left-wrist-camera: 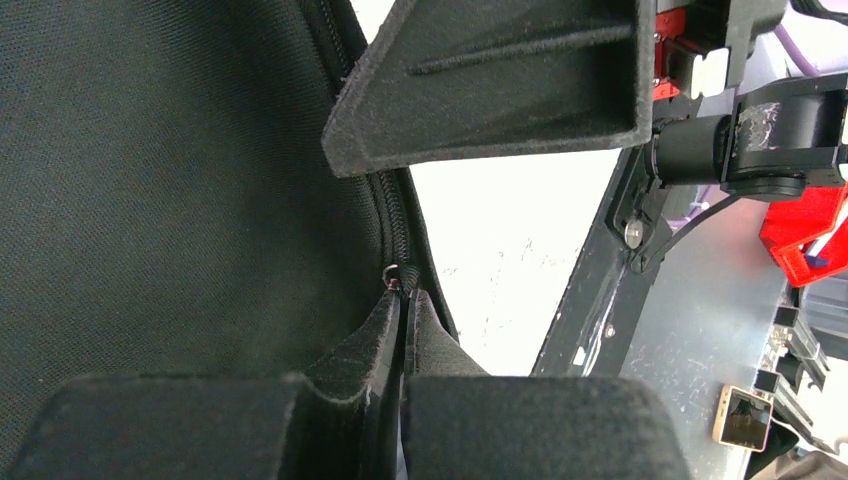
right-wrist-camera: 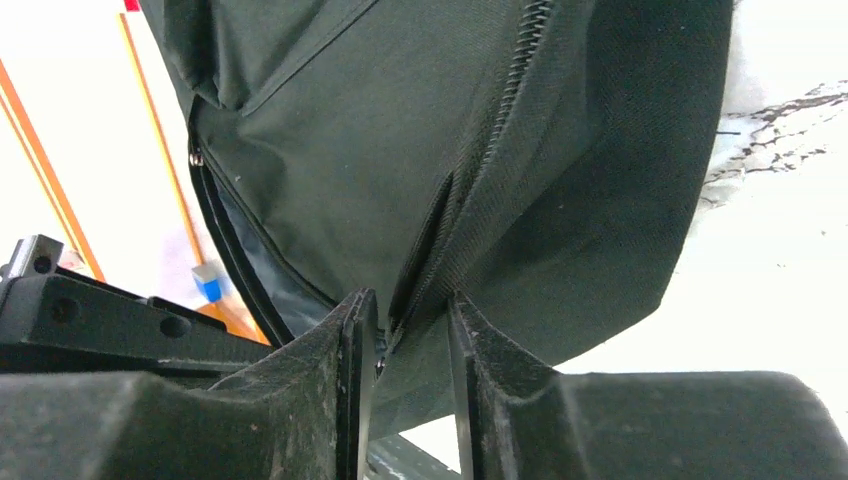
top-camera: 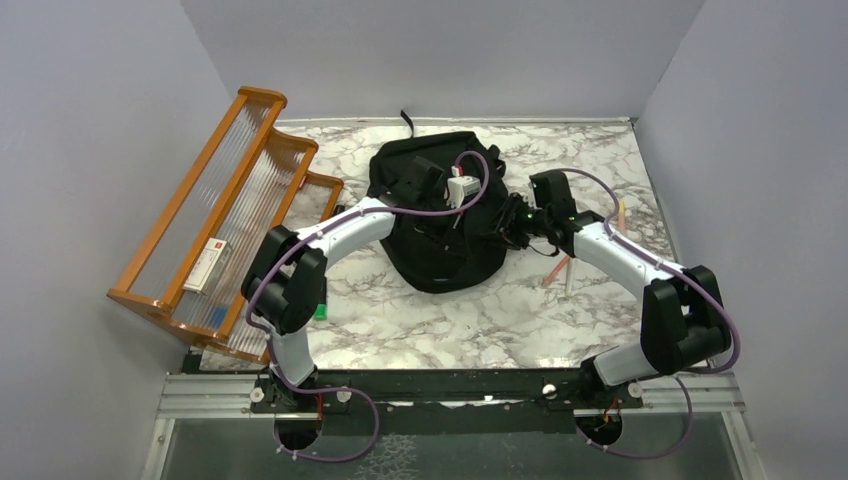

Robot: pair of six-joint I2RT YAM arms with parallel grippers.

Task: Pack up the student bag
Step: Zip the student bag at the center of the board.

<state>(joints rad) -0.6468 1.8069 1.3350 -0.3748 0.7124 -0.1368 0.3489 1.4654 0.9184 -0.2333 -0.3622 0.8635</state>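
Left gripper — tight on student bag

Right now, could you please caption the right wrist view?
Right hand straddling the black backpack's zipper seam, fingers apart.

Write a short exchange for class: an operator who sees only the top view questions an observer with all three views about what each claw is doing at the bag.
Operator: From above, the bag hides the tips. Is the left claw shut?
Observer: Yes, shut, with its tips right at a zip slider.
Operator: And the right claw?
Observer: Open, with a zip line running down between its jaws.
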